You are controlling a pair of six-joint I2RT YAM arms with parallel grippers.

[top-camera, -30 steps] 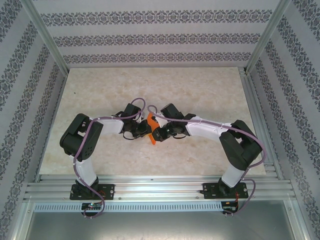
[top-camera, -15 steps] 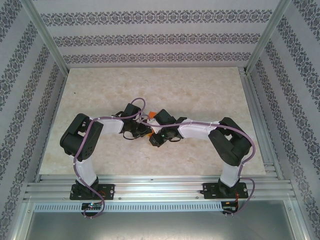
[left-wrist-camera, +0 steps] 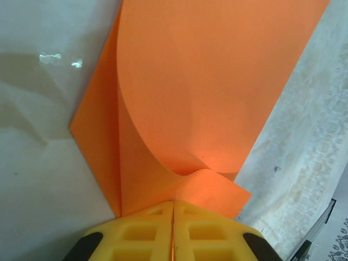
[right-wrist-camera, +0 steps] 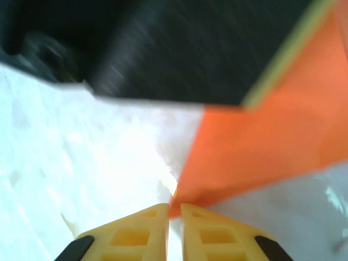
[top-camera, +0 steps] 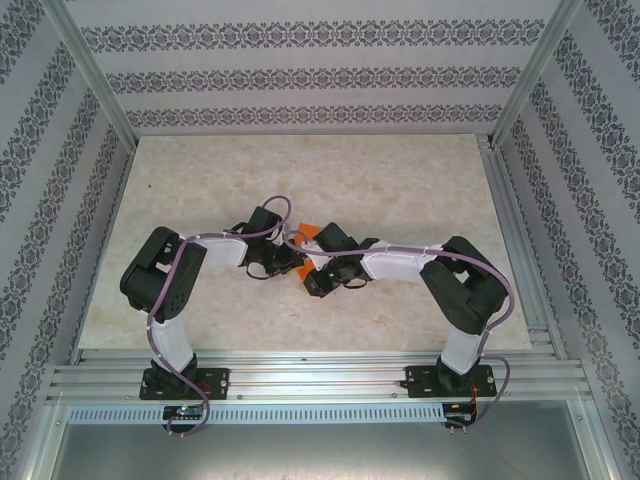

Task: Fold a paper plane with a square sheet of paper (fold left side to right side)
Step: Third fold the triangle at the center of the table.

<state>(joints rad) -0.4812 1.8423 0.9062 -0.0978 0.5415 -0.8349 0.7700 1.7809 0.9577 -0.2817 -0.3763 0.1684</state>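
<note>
Right arm [top-camera: 400,262] has swung in leftward since a second ago; its elbow sits closer to centre and its wrist now covers most of the square sheet of paper [top-camera: 311,233]. Earlier the sheet stood as an upright orange strip between the two wrists. Now just a small orange patch peeks out behind the right wrist, mid-tabletop [top-camera: 400,180]. Left arm [top-camera: 210,250] has not shifted.

Left wrist view:
- Left claw [left-wrist-camera: 173,205] is fully closed, yellow fingers [left-wrist-camera: 136,234] pressed flat together, pinching the near edge of the sheet [left-wrist-camera: 190,98].
- Paper rises from the pinch in a soft curl and spreads away over a second orange layer.
- That lower layer's corner juts out to the left, lying on the glossy surface.
- A small flap buckles just right of the fingertips.

Right wrist view (motion-blurred):
- Right claw [right-wrist-camera: 174,206] is nearly closed, with only a thin slit between the yellow fingers [right-wrist-camera: 130,236].
- One pointed corner of the sheet [right-wrist-camera: 272,141] comes down right to the slit; it lies between the parted fingertips, not nipped.
- The paper fans up and to the right from that corner.
- A dark shape [right-wrist-camera: 163,49] fills the upper part, its edge meeting the orange.
</note>
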